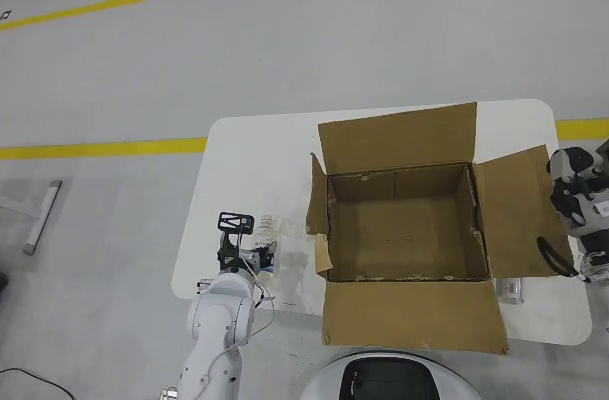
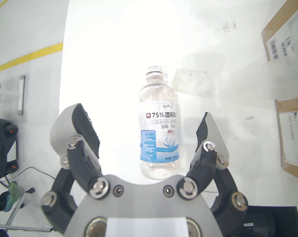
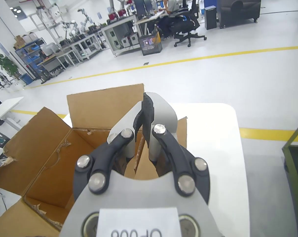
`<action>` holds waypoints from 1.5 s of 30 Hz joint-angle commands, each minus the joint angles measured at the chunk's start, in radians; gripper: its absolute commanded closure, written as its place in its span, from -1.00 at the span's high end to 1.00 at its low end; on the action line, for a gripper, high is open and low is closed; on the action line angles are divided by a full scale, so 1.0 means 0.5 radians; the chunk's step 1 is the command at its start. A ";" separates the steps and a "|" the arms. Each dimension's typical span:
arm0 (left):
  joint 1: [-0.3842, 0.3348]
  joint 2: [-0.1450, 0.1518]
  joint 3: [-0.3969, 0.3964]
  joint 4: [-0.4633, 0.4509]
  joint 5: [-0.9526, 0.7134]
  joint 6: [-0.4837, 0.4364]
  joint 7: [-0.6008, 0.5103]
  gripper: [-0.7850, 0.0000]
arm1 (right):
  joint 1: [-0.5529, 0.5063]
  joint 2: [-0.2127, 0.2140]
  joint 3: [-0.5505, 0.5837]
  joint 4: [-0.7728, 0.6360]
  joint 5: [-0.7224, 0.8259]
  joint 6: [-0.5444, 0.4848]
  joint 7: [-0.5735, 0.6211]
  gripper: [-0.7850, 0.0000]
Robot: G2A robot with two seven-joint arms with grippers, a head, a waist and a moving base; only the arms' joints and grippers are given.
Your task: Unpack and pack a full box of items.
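Left hand (image 2: 142, 113) is wide open at the near left of the surface (image 2: 163, 25) and grips nothing. Clear labelled bottle (image 2: 160, 129) lies on the surface below its fingers (image 2: 86, 127), touching neither, cap toward the far edge. Open cardboard box (image 1: 399, 135) sits to the right; the right hand (image 3: 145, 114), fingers closed together and holding nothing, is at the box's right side.

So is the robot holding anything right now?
No, nothing. The left gripper is open above the bottle on the table, not touching it. The right gripper is shut, empty.
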 commanded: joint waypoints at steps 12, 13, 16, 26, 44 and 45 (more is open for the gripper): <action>-0.136 -0.015 -0.064 0.122 -0.484 0.101 -0.425 1.00 | -0.047 -0.004 -0.051 -0.008 -0.080 0.018 -0.022 -1.00; -0.164 -0.016 -0.091 0.144 -0.556 0.138 -0.477 1.00 | -0.046 -0.004 -0.057 -0.008 -0.080 0.025 -0.014 -1.00; -0.248 -0.015 -0.140 0.200 -0.682 0.177 -0.553 1.00 | -0.041 -0.005 -0.064 -0.007 -0.075 0.038 -0.006 -1.00; -0.385 0.012 -0.121 0.364 -0.655 0.030 -0.671 1.00 | -0.057 -0.005 -0.042 -0.003 -0.035 0.043 0.030 -1.00; -0.323 0.042 -0.002 0.424 -0.547 -0.040 -0.663 0.87 | -0.040 -0.004 -0.043 -0.002 0.004 0.036 0.067 -1.00; -0.323 0.042 0.001 0.428 -0.550 -0.038 -0.661 0.78 | -0.038 -0.004 -0.043 -0.001 0.004 0.035 0.068 -1.00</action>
